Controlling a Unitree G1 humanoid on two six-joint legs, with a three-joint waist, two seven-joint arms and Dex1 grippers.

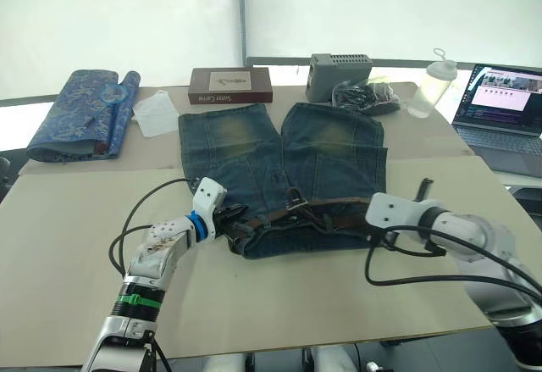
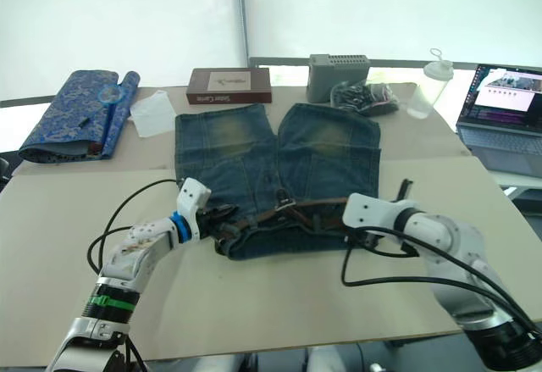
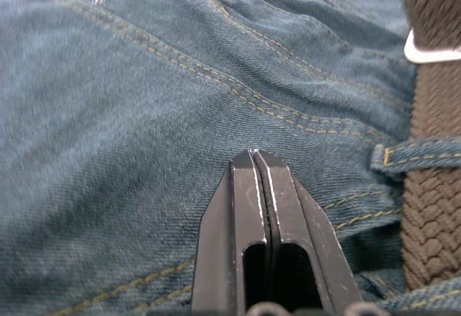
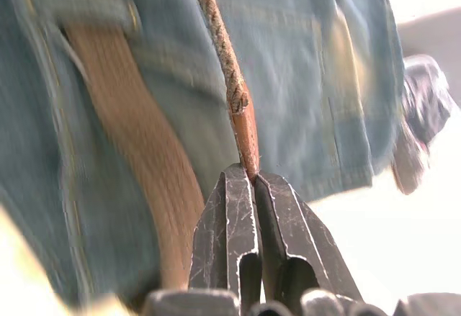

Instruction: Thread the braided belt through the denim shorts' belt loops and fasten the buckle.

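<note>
The denim shorts (image 1: 279,156) lie flat on the table with the waistband nearest me. The braided belt (image 1: 334,207) runs along the waistband, under a belt loop (image 3: 418,154). The silver buckle (image 3: 431,46) shows beside the brown braid. My left gripper (image 3: 253,156) is at the waistband's left end (image 1: 230,217). It is shut, with its tips against the denim and nothing visible between them. At the waistband's right end, my right gripper (image 4: 247,175) is shut on the belt's smooth leather tip (image 4: 245,125) and holds it up off the denim.
A folded blue patterned cloth (image 1: 76,113) lies at the far left. Along the back stand a brown box (image 1: 229,85), a grey device (image 1: 339,75), black cables (image 1: 366,97) and a clear bottle (image 1: 430,88). A laptop (image 1: 500,105) sits at the far right.
</note>
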